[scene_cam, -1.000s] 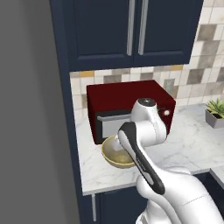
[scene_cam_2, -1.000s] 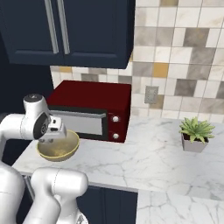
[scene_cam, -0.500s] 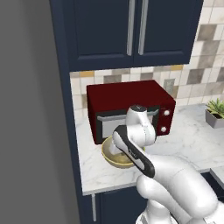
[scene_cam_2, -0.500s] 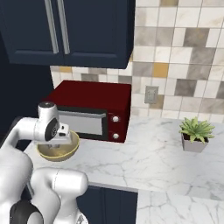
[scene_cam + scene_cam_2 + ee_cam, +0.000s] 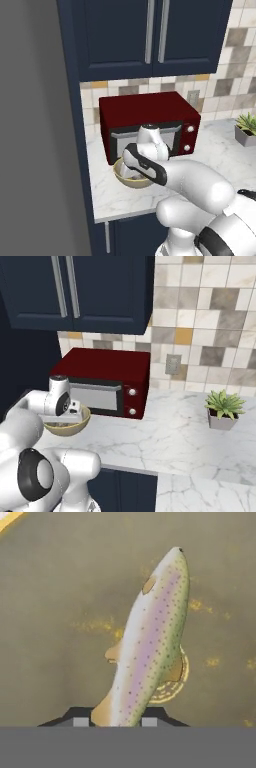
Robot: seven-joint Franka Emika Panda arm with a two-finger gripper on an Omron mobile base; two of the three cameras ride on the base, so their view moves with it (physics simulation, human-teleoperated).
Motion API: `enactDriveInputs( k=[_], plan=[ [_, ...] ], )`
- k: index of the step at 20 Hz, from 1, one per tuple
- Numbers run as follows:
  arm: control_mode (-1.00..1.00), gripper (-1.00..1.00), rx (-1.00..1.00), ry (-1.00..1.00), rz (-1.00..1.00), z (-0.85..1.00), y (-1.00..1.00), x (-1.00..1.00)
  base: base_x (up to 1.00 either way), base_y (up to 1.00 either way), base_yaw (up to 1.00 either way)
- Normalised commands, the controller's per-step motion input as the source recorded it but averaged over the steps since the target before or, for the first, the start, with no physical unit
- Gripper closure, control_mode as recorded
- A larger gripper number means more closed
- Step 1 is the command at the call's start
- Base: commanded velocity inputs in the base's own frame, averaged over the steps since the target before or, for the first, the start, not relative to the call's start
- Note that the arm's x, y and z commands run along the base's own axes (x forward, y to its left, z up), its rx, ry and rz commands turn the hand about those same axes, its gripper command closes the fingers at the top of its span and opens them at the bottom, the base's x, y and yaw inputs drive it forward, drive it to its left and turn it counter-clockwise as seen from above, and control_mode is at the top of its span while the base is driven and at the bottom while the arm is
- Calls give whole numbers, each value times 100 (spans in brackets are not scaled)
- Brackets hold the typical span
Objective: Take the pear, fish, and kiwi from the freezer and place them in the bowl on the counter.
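Fish (image 5: pixel 150 642): tail pinched between the fingers (image 5: pixel 80 721), hanging head-down over the bowl (image 5: pixel 131 178) on the counter (image 5: pixel 190 436); risk: long body tipping over the rim if released off-centre.

Left base view. The white arm (image 5: pixel 200 195) rises from 5 o'clock and reaches toward the centre, its wrist lowered over the tan-yellow bowl (image 5: pixel 125 179). The bowl rests on the white marble surface (image 5: pixel 215 150), just in front of a dark red microwave (image 5: pixel 150 120) with a silver door. The wrist hides the bowl's interior and the pincer itself. Navy upper cabinets (image 5: pixel 150 35) with long grey handles span 12 o'clock. A potted green plant (image 5: pixel 246 128) stands at 3 o'clock. A flat grey panel (image 5: pixel 35 125) occupies 9 o'clock.
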Motion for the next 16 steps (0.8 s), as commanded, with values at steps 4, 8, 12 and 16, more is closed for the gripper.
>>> enactDriveInputs(
  k=[4, 8, 12, 16],
  plan=[
    [-100, 100, 0, 4, 0, -11, 0, 1, 0, 0, 0],
    [-100, -100, 0, 1, 0, -1, 0, 0, 0, 0, 0],
    [-100, -100, 0, 0, 0, 0, 0, 0, 0, 0, 0],
    [-100, -100, 0, -9, 0, 8, 0, -18, 0, 0, 0]
  ],
)
